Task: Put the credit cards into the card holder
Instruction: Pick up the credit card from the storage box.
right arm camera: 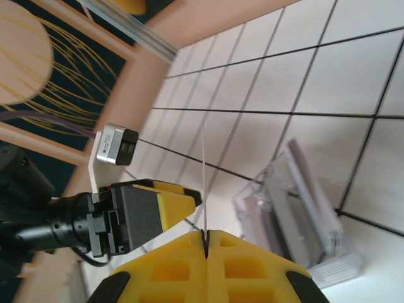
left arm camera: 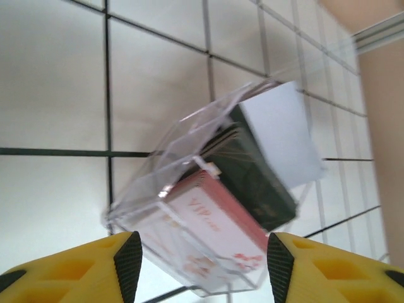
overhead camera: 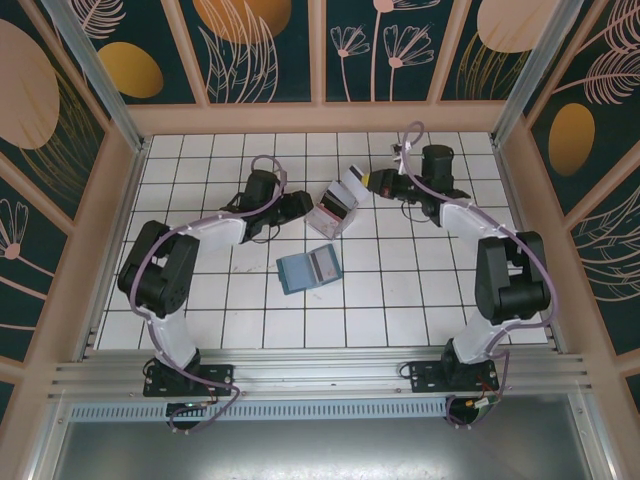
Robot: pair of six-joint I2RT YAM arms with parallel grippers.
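Observation:
The teal card holder (overhead camera: 308, 268) lies open and flat on the tiles, near the middle. Behind it a clear plastic stand (overhead camera: 335, 211) holds several credit cards: a pink and white one (left arm camera: 214, 227), a dark one (left arm camera: 259, 177) and a white one (left arm camera: 281, 136). My left gripper (left arm camera: 199, 259) is open, its yellow fingers above the tiles to the left of the stand with nothing between them. My right gripper (right arm camera: 206, 237) is shut on a thin white credit card (right arm camera: 204, 183) seen edge-on, held above the stand (right arm camera: 297, 214). From above, that card (overhead camera: 349, 184) sits just left of the right gripper (overhead camera: 368, 183).
In the right wrist view the left gripper's yellow finger (right arm camera: 167, 205) is close beside the held card. Wooden walls with aluminium posts (overhead camera: 100, 70) enclose the white tiled floor (overhead camera: 400, 290). Open floor lies around the card holder and toward the near edge.

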